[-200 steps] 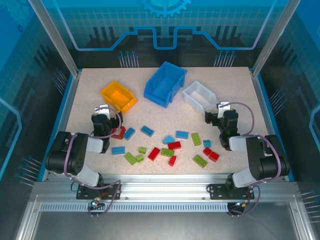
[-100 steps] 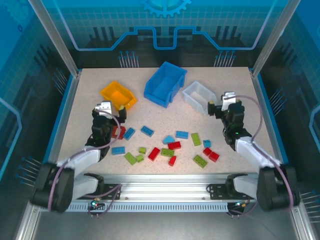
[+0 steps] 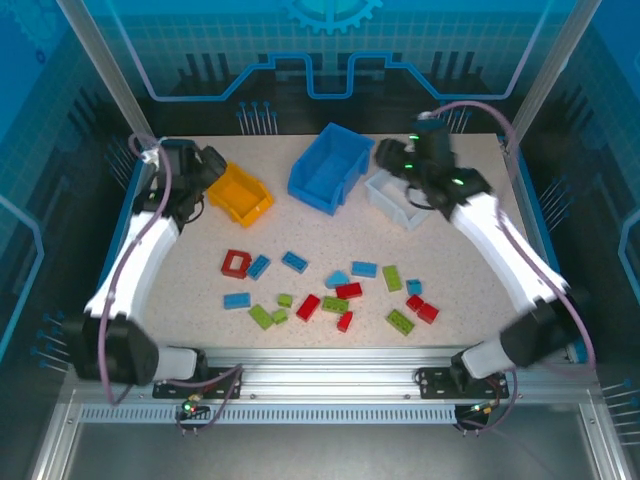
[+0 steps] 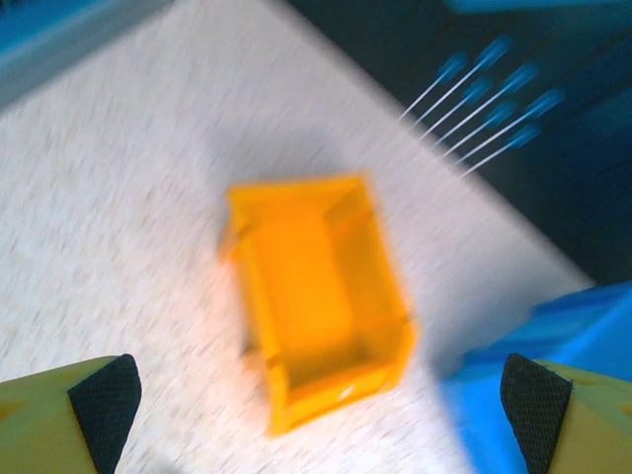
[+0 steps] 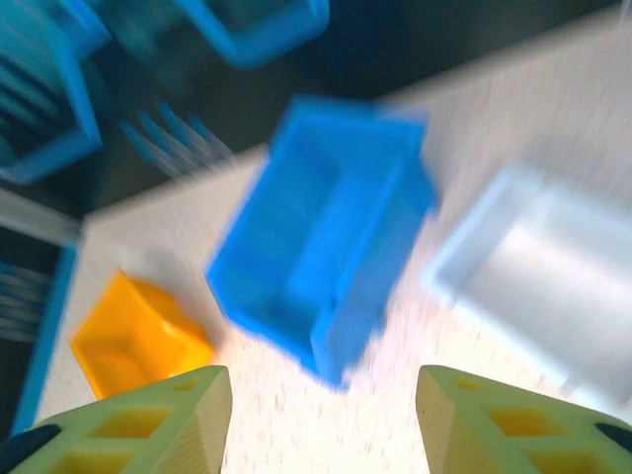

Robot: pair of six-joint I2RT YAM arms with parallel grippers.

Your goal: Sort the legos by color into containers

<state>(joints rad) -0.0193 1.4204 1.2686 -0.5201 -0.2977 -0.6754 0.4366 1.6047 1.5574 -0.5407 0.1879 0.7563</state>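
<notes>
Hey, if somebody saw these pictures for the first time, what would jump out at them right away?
Three bright bins stand along the far side of the table: an orange bin, a bigger blue bin and a white bin. Red, blue and green bricks lie scattered nearer the arms. The left arm reaches toward the orange bin, the right arm toward the blue one, jaws open and empty.

Our top camera sits high at the near side and looks down and forward over the whole tabletop (image 3: 330,240), the farthest of the views. Our left wrist camera faces steeply down, much nearer, onto the yellow-orange bin (image 4: 316,296), with a corner of the blue bin (image 4: 553,336) at lower right; its picture is blurred. Our right wrist camera looks obliquely down at the blue bin, the white bin (image 5: 538,272) and the yellow-orange bin, also blurred. All three views share the yellow-orange and blue bins.
</notes>
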